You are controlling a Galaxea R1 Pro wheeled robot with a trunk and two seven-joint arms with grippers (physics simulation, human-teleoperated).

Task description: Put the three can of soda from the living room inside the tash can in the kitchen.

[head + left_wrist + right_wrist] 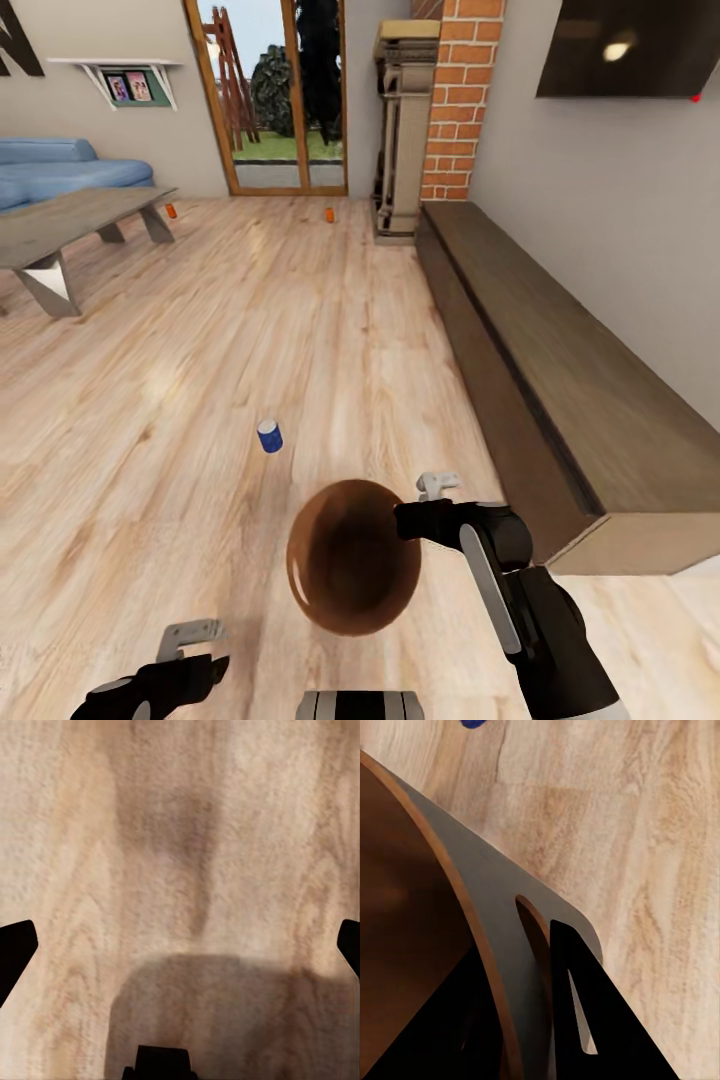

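Note:
I am in the living room. The tash can, a round brown bin with its mouth facing me, hangs low in front of me. My right gripper is shut on its rim, and the right wrist view shows the bin wall pinched in the right gripper beside a slot. Two orange cans of soda stand far off on the floor, one by the coffee table and one before the glass doors. My left gripper hangs open over bare floor. The kitchen is out of view.
A small blue can stands on the floor just beyond the bin. A long low wooden cabinet runs along the right wall. The coffee table and blue sofa are at far left, and a brick column is at the back.

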